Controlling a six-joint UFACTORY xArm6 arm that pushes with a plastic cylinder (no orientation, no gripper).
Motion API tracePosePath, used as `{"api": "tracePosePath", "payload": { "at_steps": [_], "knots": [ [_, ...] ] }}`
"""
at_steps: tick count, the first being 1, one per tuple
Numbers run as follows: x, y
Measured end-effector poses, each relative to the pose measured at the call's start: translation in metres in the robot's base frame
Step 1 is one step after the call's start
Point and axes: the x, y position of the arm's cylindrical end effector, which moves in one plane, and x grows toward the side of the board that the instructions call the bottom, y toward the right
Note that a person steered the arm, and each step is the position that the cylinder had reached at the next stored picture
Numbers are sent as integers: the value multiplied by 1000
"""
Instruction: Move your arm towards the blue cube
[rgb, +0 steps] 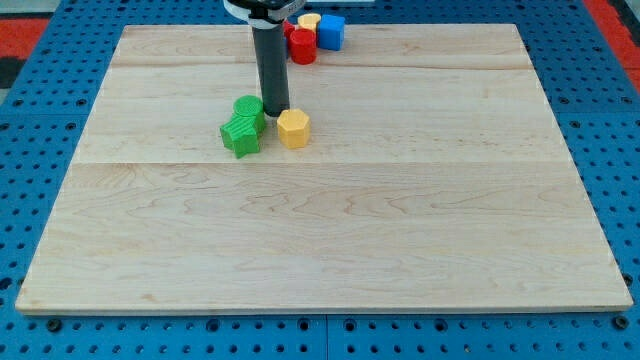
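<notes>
Down on the desk (400, 230), my tip (277, 112) sits in the narrow gap between a green block (249, 107) on its left and a yellow block (293, 128) just to its right and a little nearer. The tip looks to be touching, or almost touching, both of them; I cannot tell which. The arm ends in a plain dark rod (271, 65), so nothing is grasped or clamped; it only stands upright on the wood.

A second green block (240, 136), with a jagged, star-like outline, lies against the near side of the first green one. The yellow block looks roughly hexagonal.

The blue cube (332, 31) is well apart from the tip, at the far edge of the desk and to the right of the rod. It belongs to a tight cluster: a red cylinder (302, 47) stands just left of it and slightly nearer, and a second yellow block (309, 21) is wedged between them on the far side. A sliver of more red shows left of the cylinder, partly hidden by the rod.

Around the desk runs a blue perforated base (600, 150).
</notes>
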Motion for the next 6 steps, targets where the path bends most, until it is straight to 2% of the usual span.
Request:
{"api": "tracePosePath", "payload": {
  "at_steps": [1,2,3,4,5,6],
  "knots": [
    [0,1],
    [-14,46],
    [-60,113],
    [-123,147],
    [-165,137],
    [-166,134]
  ]
}}
